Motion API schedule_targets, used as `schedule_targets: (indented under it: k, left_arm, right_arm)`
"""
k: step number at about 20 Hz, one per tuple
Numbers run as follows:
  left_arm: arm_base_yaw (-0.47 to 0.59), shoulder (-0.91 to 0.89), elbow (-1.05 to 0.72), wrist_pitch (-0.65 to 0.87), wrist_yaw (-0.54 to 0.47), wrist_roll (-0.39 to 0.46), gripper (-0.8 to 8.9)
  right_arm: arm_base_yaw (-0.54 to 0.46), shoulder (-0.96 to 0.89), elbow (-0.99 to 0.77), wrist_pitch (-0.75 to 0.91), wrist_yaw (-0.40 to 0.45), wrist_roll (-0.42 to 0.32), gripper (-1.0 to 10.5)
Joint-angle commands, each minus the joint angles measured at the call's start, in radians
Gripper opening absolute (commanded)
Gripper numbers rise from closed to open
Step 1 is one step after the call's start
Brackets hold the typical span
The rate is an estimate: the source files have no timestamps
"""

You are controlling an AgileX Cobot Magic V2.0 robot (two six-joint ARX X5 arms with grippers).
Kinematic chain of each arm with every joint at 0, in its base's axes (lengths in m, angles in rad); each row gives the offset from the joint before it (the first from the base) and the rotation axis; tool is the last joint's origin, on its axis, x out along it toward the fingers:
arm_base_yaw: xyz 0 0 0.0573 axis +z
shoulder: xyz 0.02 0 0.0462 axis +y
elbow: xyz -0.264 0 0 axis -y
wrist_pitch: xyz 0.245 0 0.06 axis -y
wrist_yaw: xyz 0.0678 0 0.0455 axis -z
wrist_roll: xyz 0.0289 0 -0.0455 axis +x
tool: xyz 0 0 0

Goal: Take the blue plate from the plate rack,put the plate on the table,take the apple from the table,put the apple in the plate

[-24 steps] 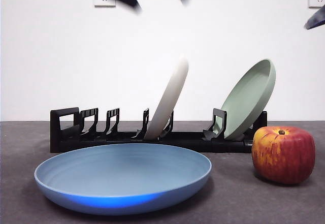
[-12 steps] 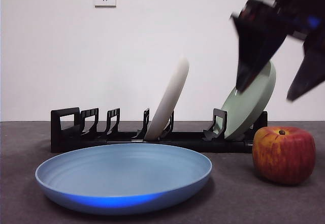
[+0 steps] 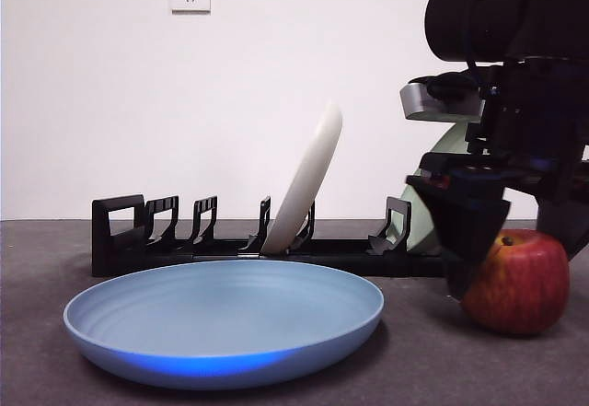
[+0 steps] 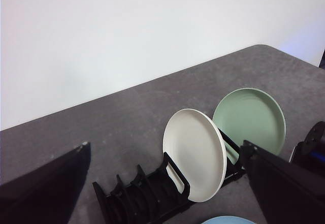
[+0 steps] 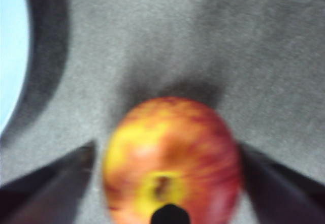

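Note:
The blue plate lies flat on the table in front of the plate rack; its rim also shows in the right wrist view. The red-and-yellow apple sits on the table to the plate's right. My right gripper has come down over the apple, open, one jaw on each side of it, neither visibly touching. In its own view the right gripper straddles the apple. My left gripper is open and empty, high above the rack, out of the front view.
A cream-white plate and a pale green plate stand in the rack; the right arm hides most of the green one in the front view. Both plates show in the left wrist view, cream and green. A wall stands behind the table.
The right arm has dropped from the top right down onto the apple, its jaws now on both sides of it. The left arm's tips have left the front view's top edge.

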Motion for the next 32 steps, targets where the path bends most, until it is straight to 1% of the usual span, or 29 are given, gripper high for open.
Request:
schedule_targets:
  k: [1, 6, 8, 9, 10, 11, 12, 15, 18, 19, 25, 29, 32]
  left_arm:
    - [0.004, -0.002, -0.003, -0.006, -0.002, -0.003, 4.94]
    - [0.004, -0.002, -0.003, -0.017, -0.001, -0.003, 4.94]
    - [0.004, -0.002, -0.003, -0.017, -0.001, -0.003, 4.94]
    - [0.004, -0.002, -0.003, -0.016, -0.001, -0.003, 4.94]
    - [0.004, -0.002, -0.003, -0.016, -0.001, -0.003, 4.94]
    - [0.004, -0.002, -0.003, -0.016, -0.001, -0.003, 4.94]
    - [0.004, -0.002, -0.003, -0.017, -0.001, -0.003, 4.94]
    - [0.004, -0.002, -0.003, -0.018, -0.001, -0.003, 4.94]
    - [0.004, -0.002, -0.003, -0.027, 0.000, -0.003, 4.94]
    - [0.004, -0.001, -0.003, -0.030, 0.000, -0.003, 4.94]
    - [0.004, 0.000, -0.003, -0.048, 0.000, -0.003, 4.94]
    - [0.004, 0.000, -0.003, -0.069, 0.000, -0.003, 4.94]
    - [0.004, 0.000, -0.003, -0.083, 0.000, -0.003, 4.94]
  right_arm:
    - [0.002, 0.004, 0.003, -0.005, 0.003, 0.014, -0.1]
    - [0.002, -0.007, 0.003, -0.004, 0.002, 0.023, -0.1]
    - [0.004, -0.039, 0.013, -0.005, -0.015, 0.045, -0.1]
    - [0.008, -0.062, 0.024, -0.002, -0.062, 0.052, -0.1]
    - [0.013, -0.085, 0.042, 0.000, -0.141, 0.056, -0.1]
    - [0.018, -0.098, 0.060, -0.001, -0.188, 0.057, -0.1]
    - [0.029, -0.106, 0.082, 0.000, -0.211, 0.058, -0.1]
    - [0.084, -0.099, 0.126, 0.034, -0.212, 0.059, -0.1]
    - [0.157, -0.087, 0.135, 0.129, -0.212, 0.080, -0.1]
    - [0.174, -0.074, 0.143, 0.133, -0.212, 0.089, -0.1]
    - [0.262, 0.114, 0.260, 0.134, -0.209, 0.087, -0.1]
    - [0.314, 0.244, 0.319, 0.130, -0.204, 0.061, -0.1]
    - [0.344, 0.298, 0.324, 0.103, -0.134, 0.040, -0.1]
